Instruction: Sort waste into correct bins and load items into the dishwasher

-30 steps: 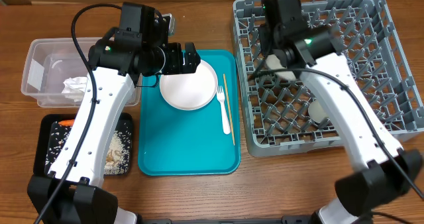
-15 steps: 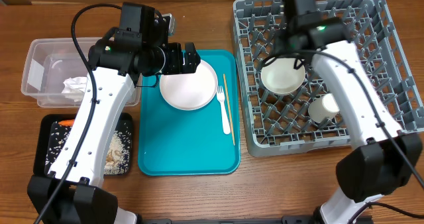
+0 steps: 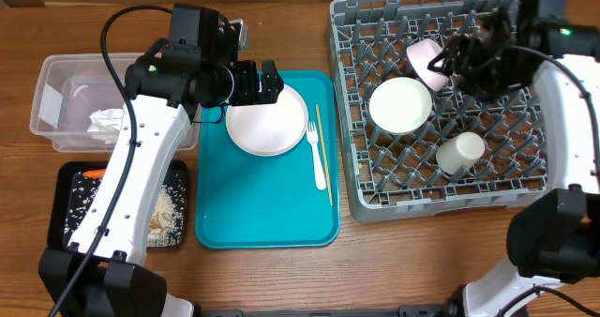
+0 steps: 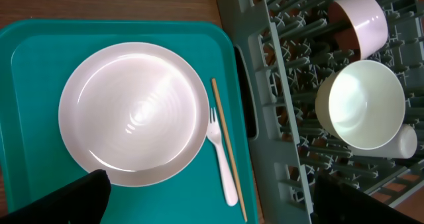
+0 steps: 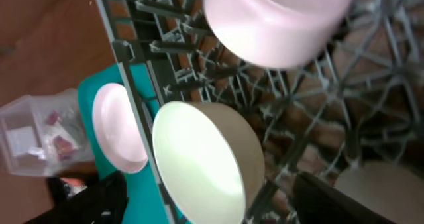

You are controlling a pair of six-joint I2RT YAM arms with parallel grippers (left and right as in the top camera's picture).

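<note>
**A:** What has changed at the large square grey plastic dish rack [image 3: 511, 167] since a second ago?

**B:** The right arm. It lay across the rack's left half then and hid the dishes. Now it has swung to the rack's far right corner. The right gripper [image 3: 454, 62] sits just beside a round pale pink bowl [image 3: 425, 59], which is tipped on its side among the pegs near the rack's far edge.

**A:** Is it gripping that bowl?

**B:** No. Its fingers stand apart with nothing between them, and the wrist view shows the bowl lying clear of them.

**A:** What else is in the rack?

**B:** A round white bowl [image 3: 400, 105] sits mouth-up in the left half, uncovered since half a second ago. A small white cup [image 3: 460, 153] lies nearer the rack's front edge.

**A:** And the left arm?

**B:** It has not moved. The left gripper [image 3: 267, 83] hangs with its fingers spread wide and empty over the far rim of a round white plate [image 3: 267, 122]. The plate lies on a flat teal tray [image 3: 262, 204] just left of the rack.

**A:** Anything else on that tray?

**B:** A white plastic fork [image 3: 317, 158] and a thin wooden stick [image 3: 327, 181] lie side by side between the plate and the rack, as before.

**A:** Where is the waste?

**B:** Well left of the rack, beyond the tray. A crumpled white paper napkin [image 3: 106, 122] sits in the clear plastic rectangular tub [image 3: 56, 83]. A small orange carrot [image 3: 92, 173] and rice-like scraps [image 3: 169, 209] lie in the shallow black rectangular tray [image 3: 66, 181].
</note>
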